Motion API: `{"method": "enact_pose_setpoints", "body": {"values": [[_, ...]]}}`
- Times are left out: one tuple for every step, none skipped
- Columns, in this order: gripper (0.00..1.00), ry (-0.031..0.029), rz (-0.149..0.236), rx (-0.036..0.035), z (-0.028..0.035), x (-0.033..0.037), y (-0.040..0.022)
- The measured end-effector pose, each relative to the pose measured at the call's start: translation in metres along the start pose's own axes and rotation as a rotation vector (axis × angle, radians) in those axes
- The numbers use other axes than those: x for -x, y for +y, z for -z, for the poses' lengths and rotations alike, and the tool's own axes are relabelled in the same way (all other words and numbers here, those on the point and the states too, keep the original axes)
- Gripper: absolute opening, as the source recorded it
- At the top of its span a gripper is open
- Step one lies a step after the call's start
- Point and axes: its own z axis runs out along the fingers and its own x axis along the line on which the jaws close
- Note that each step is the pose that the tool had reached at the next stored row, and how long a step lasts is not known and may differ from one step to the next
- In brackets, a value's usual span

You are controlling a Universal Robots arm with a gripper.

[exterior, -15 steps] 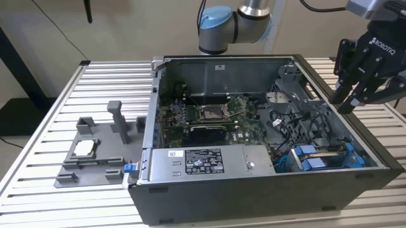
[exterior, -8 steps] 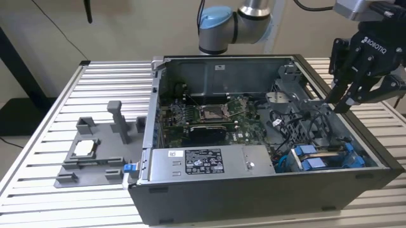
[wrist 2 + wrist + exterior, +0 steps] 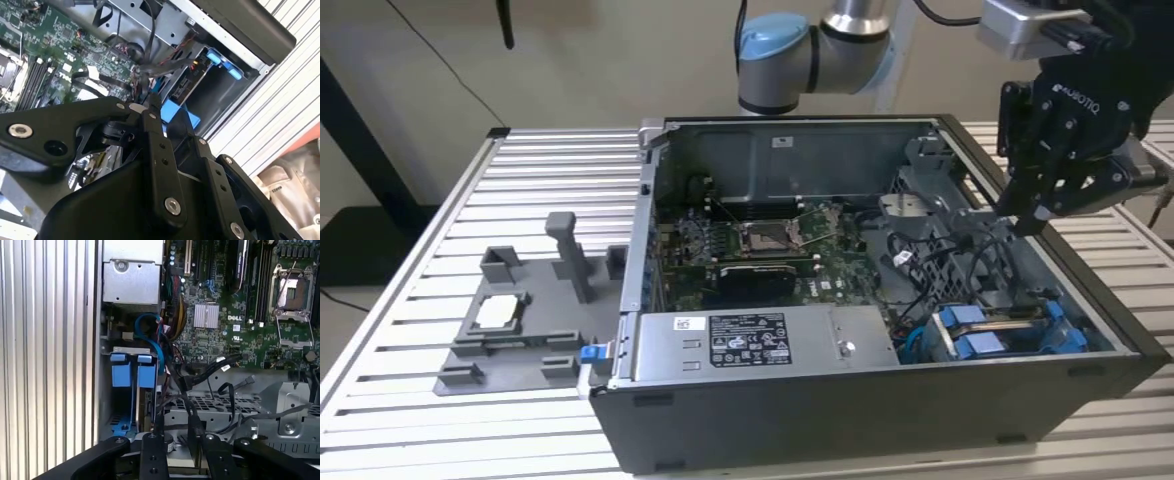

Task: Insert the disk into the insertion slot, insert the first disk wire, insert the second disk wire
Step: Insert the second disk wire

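My gripper [image 3: 1023, 222] hangs over the open computer case [image 3: 881, 400], near its wall on the exterior view's right, above a tangle of cables. Its fingers are part open. In the second wrist view the wire bundle [image 3: 144, 75] passes below the gripper [image 3: 151, 102]. The insertion slot [image 3: 970, 345], a dark bay with blue rails, sits in the case's front corner below the gripper, and shows in both wrist views [image 3: 225, 100] [image 3: 125, 376]. I cannot tell whether the disk lies in it.
A motherboard [image 3: 774, 245] covers the case floor, and a grey power supply [image 3: 747, 340] lies along the front. Left of the case in the exterior view stands a light grey fixture [image 3: 520, 340] with upright posts on the slatted table [image 3: 414, 300].
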Motion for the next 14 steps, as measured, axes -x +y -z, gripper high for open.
{"method": "enact_pose_setpoints", "body": {"values": [[0.33, 0.0015, 0.000, -0.0058, -0.0005, 0.0021, 0.0027], [0.33, 0.0034, 0.000, -0.0106, -0.0013, 0.0043, 0.0057], [0.33, 0.0057, 0.000, -0.0143, -0.0020, 0.0067, 0.0085], [0.33, 0.0084, 0.001, -0.0169, -0.0029, 0.0087, 0.0114], [0.33, 0.0118, 0.001, -0.0189, -0.0037, 0.0104, 0.0146], [0.33, 0.0165, 0.001, -0.0209, -0.0044, 0.0116, 0.0185], [0.33, 0.0213, 0.001, -0.0224, -0.0049, 0.0124, 0.0222], [0.33, 0.0263, 0.002, -0.0241, -0.0055, 0.0133, 0.0262], [0.33, 0.0307, 0.002, -0.0265, -0.0061, 0.0141, 0.0300], [0.33, 0.0346, 0.002, -0.0295, -0.0067, 0.0147, 0.0338], [0.33, 0.0375, 0.002, -0.0349, -0.0073, 0.0154, 0.0375], [0.33, 0.0396, 0.002, -0.0423, -0.0079, 0.0162, 0.0410], [0.33, 0.0413, 0.003, -0.0491, -0.0086, 0.0170, 0.0443], [0.33, 0.0433, 0.003, -0.0567, -0.0093, 0.0178, 0.0477]]}}
